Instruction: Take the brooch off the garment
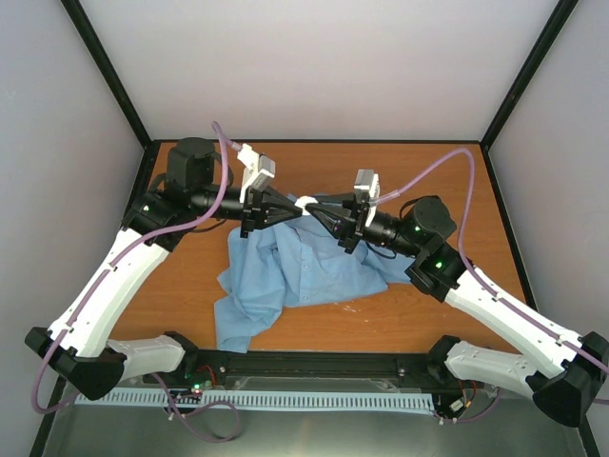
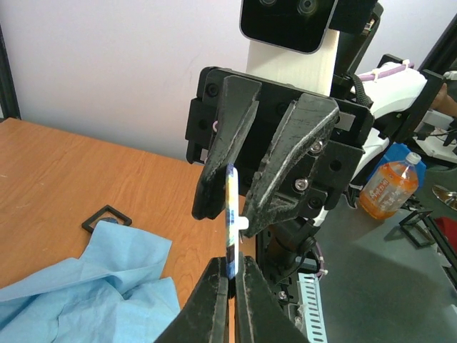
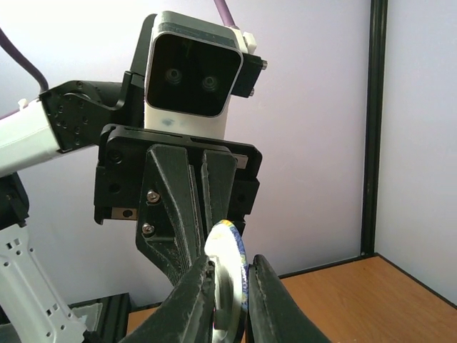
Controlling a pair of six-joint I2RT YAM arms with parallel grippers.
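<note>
Bottle (image 2: 390,179) — orange liquid (image 2: 382,199); brooch (image 2: 230,207) in left gripper (image 2: 230,263).

The shirt (image 1: 285,271) is showing a plain light blue against the bench (image 1: 428,314), which is glowing a warm orange-brown. The brooch (image 3: 227,246) is presenting a white face and a rim speckled blue and yellow — edge-on, it is reading as blue and white. The left gripper (image 2: 230,261) and right gripper (image 3: 232,259) are showing black, the arms (image 1: 114,276) white, their cables (image 1: 225,181) purple. A bottle (image 2: 389,187) is showing orange under a white cap.
</note>
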